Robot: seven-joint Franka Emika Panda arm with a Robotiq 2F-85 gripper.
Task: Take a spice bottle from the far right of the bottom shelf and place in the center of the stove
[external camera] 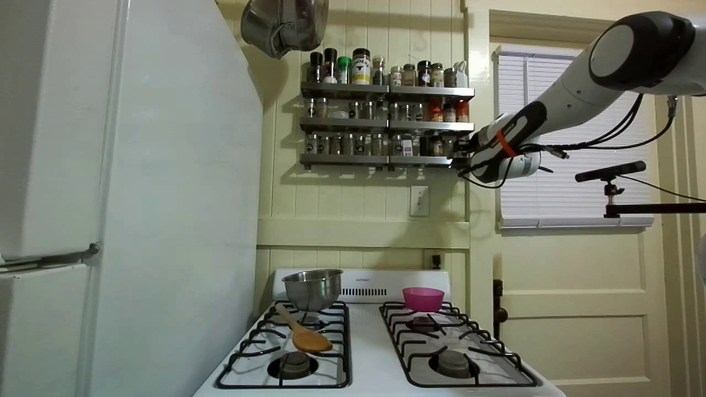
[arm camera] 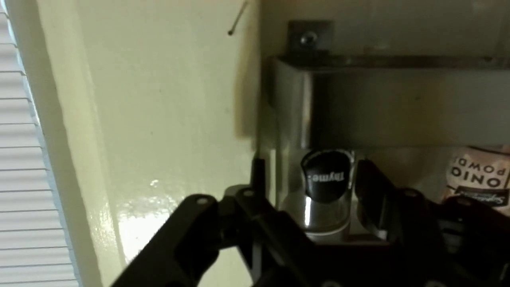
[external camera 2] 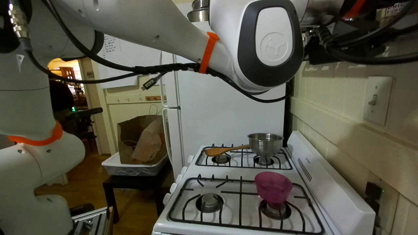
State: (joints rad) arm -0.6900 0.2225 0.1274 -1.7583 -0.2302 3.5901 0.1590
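The spice bottle is a clear jar with a black "Thyme" label, upside down in the wrist view. It stands at the end of the bottom shelf, partly behind the front rail. My gripper is open, with one finger on each side of the jar. The right-hand finger is very close to the jar; the left-hand one is apart from it, beyond the shelf's end. In an exterior view the bottom shelf has my gripper at its right end, hiding the jar. The white stove is below.
An onion powder jar stands beside the gripper. Two upper tiers hold more jars. On the stove are a pink bowl, a metal pot and a wooden spoon. A refrigerator stands left; a mounted camera is right.
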